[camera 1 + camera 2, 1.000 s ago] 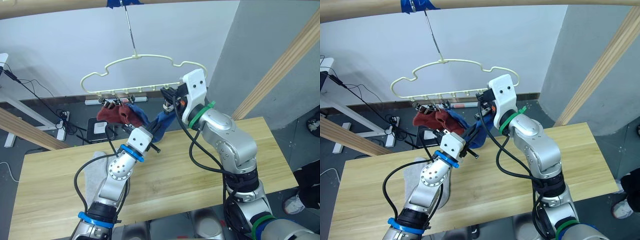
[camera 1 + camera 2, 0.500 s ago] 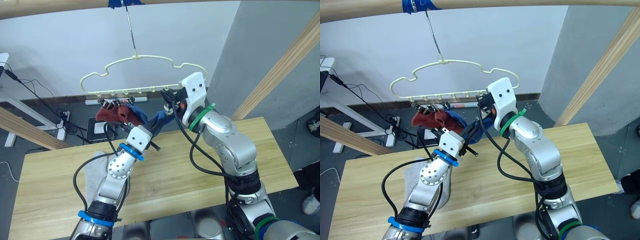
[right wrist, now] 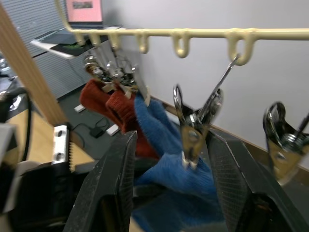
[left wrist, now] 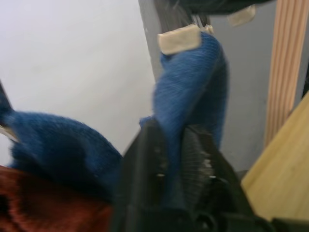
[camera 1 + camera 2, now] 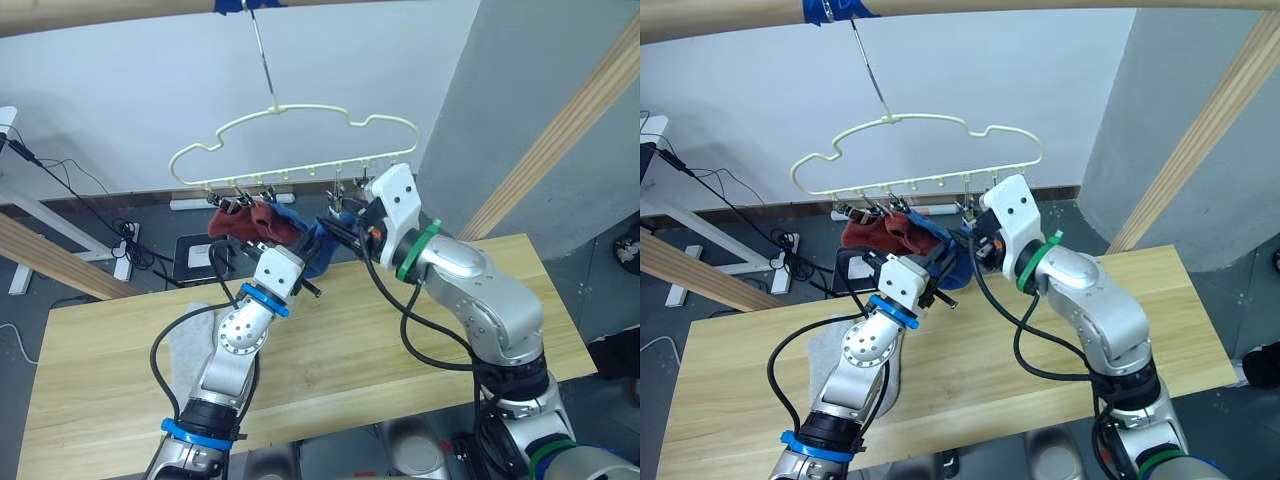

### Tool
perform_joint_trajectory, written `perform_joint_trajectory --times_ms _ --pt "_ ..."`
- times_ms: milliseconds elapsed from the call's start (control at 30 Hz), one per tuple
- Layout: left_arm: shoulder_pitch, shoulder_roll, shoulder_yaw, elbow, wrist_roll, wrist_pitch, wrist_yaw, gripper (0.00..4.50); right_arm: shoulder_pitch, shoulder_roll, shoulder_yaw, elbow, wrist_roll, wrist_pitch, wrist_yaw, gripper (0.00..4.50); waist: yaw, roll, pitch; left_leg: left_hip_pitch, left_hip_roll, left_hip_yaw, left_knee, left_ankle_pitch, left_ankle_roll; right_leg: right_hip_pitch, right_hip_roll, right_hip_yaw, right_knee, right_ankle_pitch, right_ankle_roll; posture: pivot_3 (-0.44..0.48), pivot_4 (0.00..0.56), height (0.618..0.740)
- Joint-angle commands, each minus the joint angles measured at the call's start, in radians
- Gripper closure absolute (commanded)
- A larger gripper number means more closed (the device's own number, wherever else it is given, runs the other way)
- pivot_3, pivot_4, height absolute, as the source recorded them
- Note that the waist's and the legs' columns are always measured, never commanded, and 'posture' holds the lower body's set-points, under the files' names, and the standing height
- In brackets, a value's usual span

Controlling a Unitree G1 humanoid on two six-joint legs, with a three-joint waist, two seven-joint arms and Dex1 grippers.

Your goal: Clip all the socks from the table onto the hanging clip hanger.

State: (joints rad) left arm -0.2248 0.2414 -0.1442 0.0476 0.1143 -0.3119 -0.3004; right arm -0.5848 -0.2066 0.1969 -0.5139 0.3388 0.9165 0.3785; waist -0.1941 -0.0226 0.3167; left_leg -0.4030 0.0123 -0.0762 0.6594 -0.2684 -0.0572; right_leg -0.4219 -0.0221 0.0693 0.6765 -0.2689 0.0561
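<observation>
clip hanger (image 5: pixel 300 135): pale-yellow wire, wavy cloud outline, hook up top on a thin rod under the wooden pole (image 5: pixel 100 12). Long axis runs left-right, right end tipped slightly higher. Row of loops along bottom bar w/ small metal clips (image 3: pixel 195 123) hanging down.
rust-red socks (image 5: pixel 250 222): two, bunched, clipped at left part of the bar, hanging down.
blue sock, clipped (image 3: pixel 157 123): hangs just right of the red pair, touching them.
blue sock, held (image 4: pixel 190 92): knit, folded over; long axis roughly vertical, top end up at the clips, lower end in the left claw.
left claw (image 4: pixel 174 159): closed on the held blue sock, fabric pinched betw. both fingers; raised just below the bar, mid-hanger.
right claw (image 3: pixel 169 193): fingers spread apart, nothing betw. them; a clip biting the blue fabric sits in the gap ahead. Just under right half of the bar.
grey sock (image 5: pixel 190 340): light grey, flat on tabletop, left side, partly behind left arm; long axis near-far approx.
tabletop (image 5: pixel 340 350): light wood planks, grain left-right.
</observation>
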Motion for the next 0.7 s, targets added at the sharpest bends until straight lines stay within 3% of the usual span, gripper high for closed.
perform_joint_trajectory --times_ms 33,300,433,700 --pt "0.02 0.003 -0.007 -0.059 -0.026 0.016 -0.028 2.46 0.009 -0.031 -0.018 -0.098 0.048 0.019 0.036 2.21 0.0 0.0 0.0 0.0 0.0 0.0 0.0 0.0 0.0 0.0 0.0 0.0 0.0 0.0 0.0 -0.253 0.313 0.737" --pt "0.064 0.026 0.018 -0.185 -0.207 0.143 -0.16 0.02 0.053 -0.157 -0.017 -0.192 0.072 0.003 0.082 2.21 0.0 0.0 0.0 -0.001 0.0 0.001 0.0 0.0 0.0 0.0 0.0 0.0 -0.001 0.0 0.0 -0.265 0.313 0.737" --pt "0.126 0.202 0.071 -0.4 -0.46 0.367 -0.37 0.02 0.11 -0.199 -0.055 -0.208 0.009 -0.058 0.029 2.21 -0.002 -0.001 0.001 0.0 0.001 0.002 0.0 0.0 0.0 0.0 0.001 0.001 -0.001 0.0 0.0 -0.265 0.313 0.737" --pt "0.126 0.427 0.268 -0.566 -0.766 0.677 -0.462 0.02 0.112 -0.144 -0.034 -0.157 -0.08 -0.131 -0.064 2.21 0.0 -0.002 0.002 0.001 0.002 0.002 0.0 0.0 0.0 0.0 0.002 0.002 -0.001 -0.003 0.005 -0.242 0.315 0.737"
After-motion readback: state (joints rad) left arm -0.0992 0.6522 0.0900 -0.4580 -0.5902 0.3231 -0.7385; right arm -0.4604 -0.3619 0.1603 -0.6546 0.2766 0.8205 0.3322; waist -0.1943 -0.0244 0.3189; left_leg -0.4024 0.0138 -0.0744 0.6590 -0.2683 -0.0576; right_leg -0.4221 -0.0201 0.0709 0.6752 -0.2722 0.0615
